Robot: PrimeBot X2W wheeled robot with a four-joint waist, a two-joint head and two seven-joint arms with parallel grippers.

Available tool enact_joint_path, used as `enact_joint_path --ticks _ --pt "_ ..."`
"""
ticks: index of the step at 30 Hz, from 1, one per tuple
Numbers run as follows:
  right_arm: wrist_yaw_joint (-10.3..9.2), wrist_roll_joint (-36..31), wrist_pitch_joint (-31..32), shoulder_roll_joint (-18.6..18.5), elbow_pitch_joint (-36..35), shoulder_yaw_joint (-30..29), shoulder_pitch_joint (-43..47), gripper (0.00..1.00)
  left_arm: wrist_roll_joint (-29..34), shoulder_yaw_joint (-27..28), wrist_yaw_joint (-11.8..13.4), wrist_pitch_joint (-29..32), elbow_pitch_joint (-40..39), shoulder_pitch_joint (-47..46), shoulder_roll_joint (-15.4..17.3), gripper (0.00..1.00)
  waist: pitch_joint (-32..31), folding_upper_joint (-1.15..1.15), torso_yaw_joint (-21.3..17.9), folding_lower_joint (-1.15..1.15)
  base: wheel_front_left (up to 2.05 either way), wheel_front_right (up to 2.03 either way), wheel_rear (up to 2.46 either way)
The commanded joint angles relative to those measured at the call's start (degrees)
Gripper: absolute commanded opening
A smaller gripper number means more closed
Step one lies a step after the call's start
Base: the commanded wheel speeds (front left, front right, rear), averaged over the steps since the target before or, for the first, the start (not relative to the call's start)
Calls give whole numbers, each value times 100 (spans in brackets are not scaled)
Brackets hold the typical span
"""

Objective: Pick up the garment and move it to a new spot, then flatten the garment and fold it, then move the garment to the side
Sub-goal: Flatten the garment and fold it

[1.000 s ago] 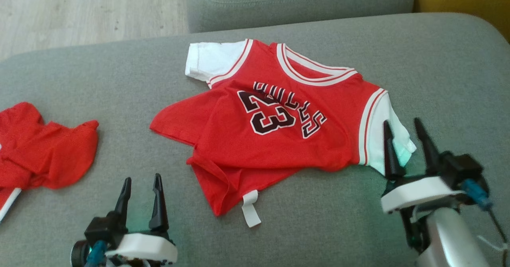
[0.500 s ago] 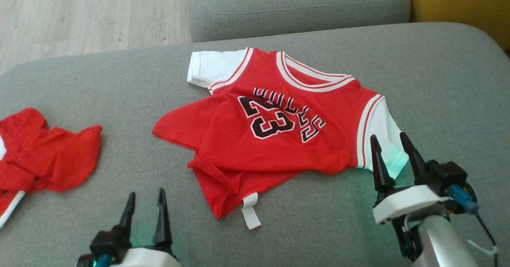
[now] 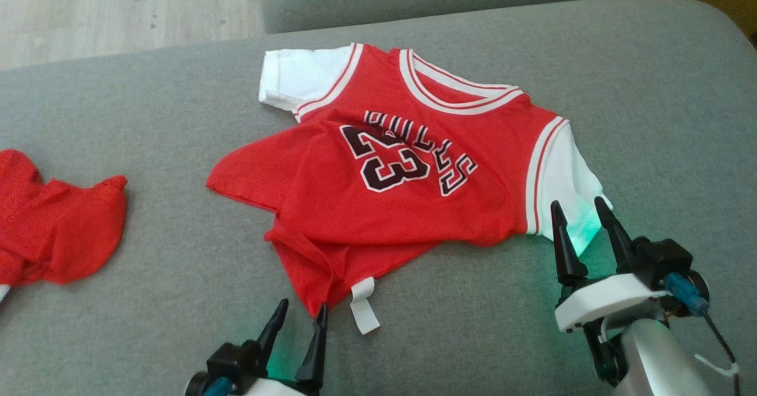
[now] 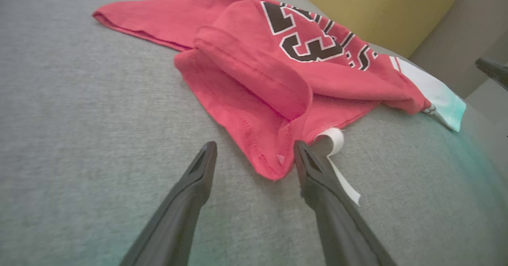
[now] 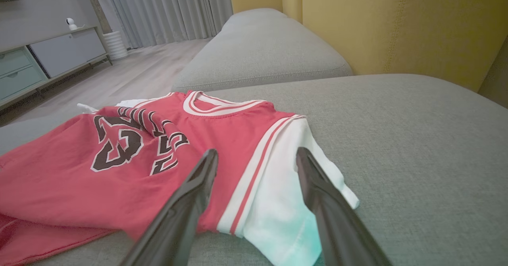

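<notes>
We're at the start: garment (image 3: 408, 171) rumpled, nothing folded, hem corner (image 4: 274, 166) between left jaws, sleeve (image 5: 278, 202) between right jaws, both pairs apart, empty.

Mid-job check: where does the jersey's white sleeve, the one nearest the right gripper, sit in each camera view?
Head view: the white sleeve lies right of centre, just above the right gripper.
Left wrist view: far right at mid height, past the red hem.
Right wrist view: bottom centre, between that gripper's open jaws.
Shared landmark: the number 23 printed on the chest.
</notes>
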Motion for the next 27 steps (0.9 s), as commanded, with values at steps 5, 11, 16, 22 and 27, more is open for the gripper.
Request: enact_joint_path --ticks 5,11,16,22,27 --pt "-4 -106 -36 -16 -152 77 -283 100 -24 35 -53 -32 -81 -292 8 100 105 0 -103 -1 0 0 0" --pt "-4 -99 -36 -16 -164 106 -354 100 27 14 -70 -32 -74 -423 8 100 190 0 -191 -1 0 0 0" --pt "-4 -75 -36 -16 -174 57 -372 100 218 135 25 -32 -349 -441 8 100 229 0 -228 -1 0 0 0" --pt "-4 -37 -36 -16 -133 29 -344 100 108 46 -4 -32 -273 -347 8 100 220 0 -215 -1 0 0 0" --pt "-4 19 -36 -16 -111 62 -352 100 -78 -86 -64 -32 -204 -346 8 100 208 0 -185 -1 0 0 0"
